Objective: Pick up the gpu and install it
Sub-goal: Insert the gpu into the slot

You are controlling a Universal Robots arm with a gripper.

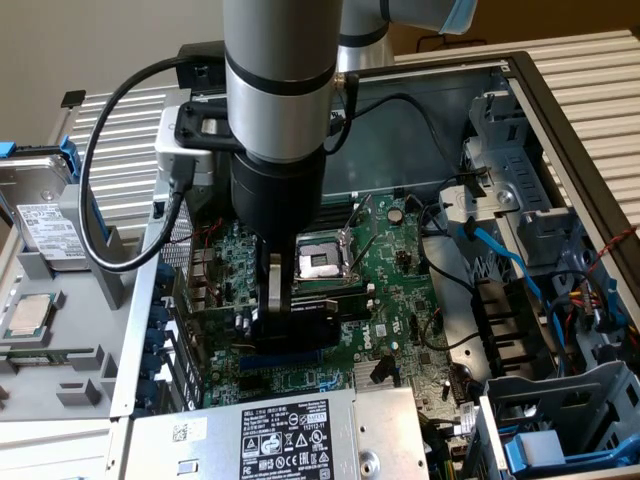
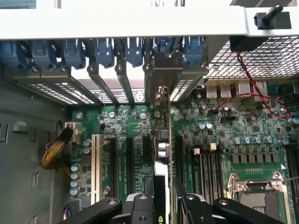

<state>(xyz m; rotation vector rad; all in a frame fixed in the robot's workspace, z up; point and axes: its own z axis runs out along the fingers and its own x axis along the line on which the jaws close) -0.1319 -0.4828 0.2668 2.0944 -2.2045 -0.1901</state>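
— Looking over the open computer case first: we see the motherboard lying flat on its floor, with the power supply at the near edge and the drive cage off on the exterior view's right.

— And where do we sit above it?

— We hang straight down over the slot area on the exterior view's left part of the board. Our gripper has its jaws drawn narrow onto the gpu, pinching it across its thin dimension.

— So we hold the card, not the slot?

— Yes. In the wrist view the gripper clasps the gpu edge-on; we see it as a thin green line running away from the fingers toward the rear brackets.

— Which way does its long axis run?

— Along the expansion slots, parallel to them, with its silver bracket already up against the case's rear slot openings.

— Is it seated?

— We judge it is at or just above its slot; whether the edge connector is fully home, we cannot tell.
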